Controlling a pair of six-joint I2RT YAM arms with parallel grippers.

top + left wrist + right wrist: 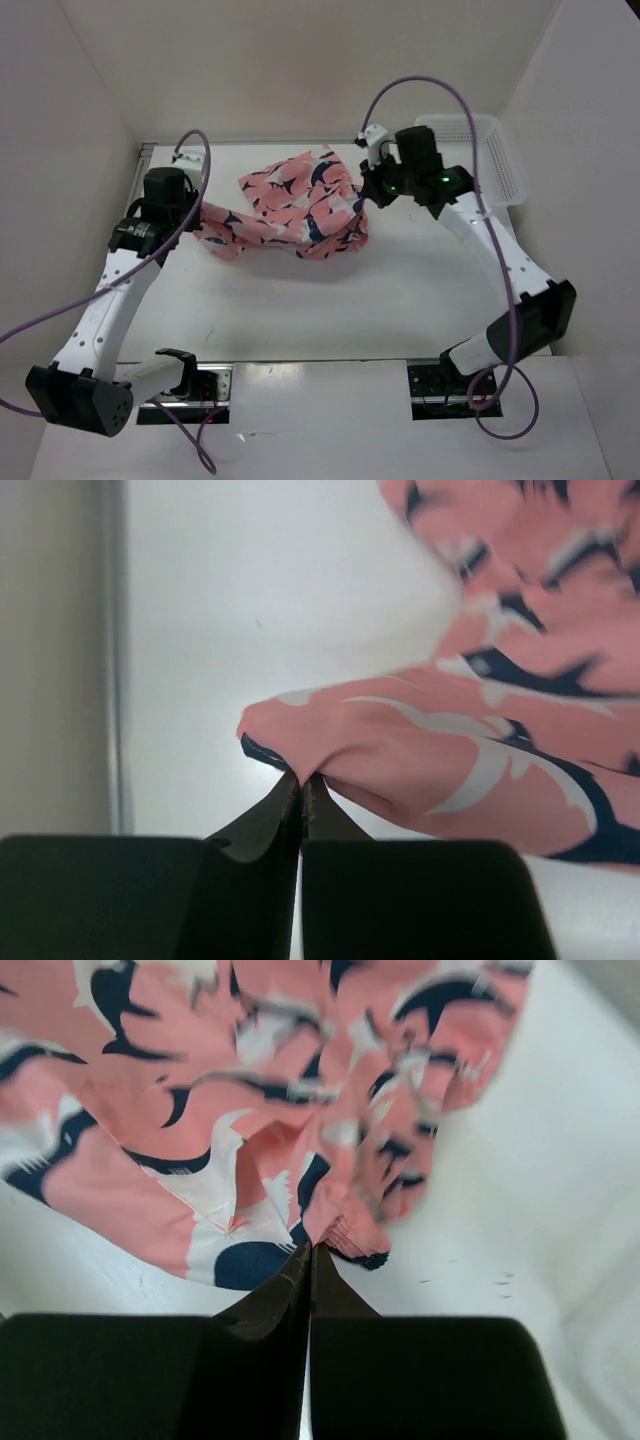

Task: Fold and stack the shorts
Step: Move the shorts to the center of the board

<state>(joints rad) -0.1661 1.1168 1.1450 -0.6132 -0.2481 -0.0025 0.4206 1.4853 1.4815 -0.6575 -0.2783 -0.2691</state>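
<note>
Salmon-pink shorts (pixel 295 205) with navy-and-white shark shapes hang crumpled between my two grippers over the far middle of the white table (pixel 330 300). My left gripper (pixel 198 218) is shut on the left end of the shorts (pixel 400 760); its jaws are closed tight on a fold of fabric in the left wrist view (pixel 302 777). My right gripper (pixel 366 192) is shut on the right edge of the shorts (pixel 250 1140); its jaws pinch a bunched hem in the right wrist view (pixel 311 1248). I cannot tell whether this is one pair or more.
A white plastic mesh basket (pixel 495 165) stands at the far right, behind my right arm. White walls enclose the table at the back and both sides. A grey rail (pixel 110 660) runs along the table's left edge.
</note>
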